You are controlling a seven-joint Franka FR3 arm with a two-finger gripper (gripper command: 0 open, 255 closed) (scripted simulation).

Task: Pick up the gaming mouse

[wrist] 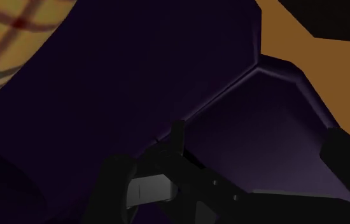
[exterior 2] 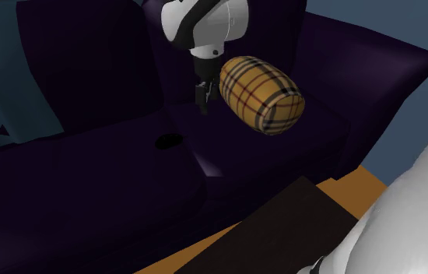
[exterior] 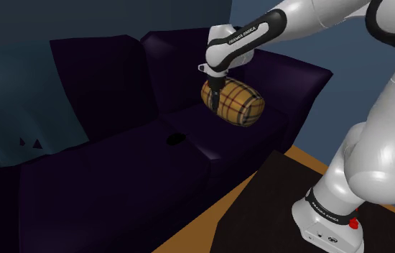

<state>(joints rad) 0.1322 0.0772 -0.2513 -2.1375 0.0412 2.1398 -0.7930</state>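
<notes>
The gaming mouse (exterior: 175, 138) is a small black shape lying on the dark purple sofa seat (exterior: 117, 172), close to the seam between two cushions; the second exterior view has the mouse (exterior 2: 169, 141) at centre left. My gripper (exterior: 215, 103) hangs in the air above the seat, up and to the right of the mouse in the shoulder view, right beside a tartan bolster pillow (exterior: 233, 102). In the wrist view the gripper (wrist: 247, 178) is open, its black fingers (wrist: 148, 189) well apart with nothing between them, over the cushion seam.
The tartan pillow (exterior 2: 261, 94) rests on the right cushion against the sofa back (exterior: 117, 72). An armrest (exterior: 296, 79) closes the sofa's right end. In front lie an orange-brown floor (exterior: 210, 215) and a dark mat (exterior: 275, 194).
</notes>
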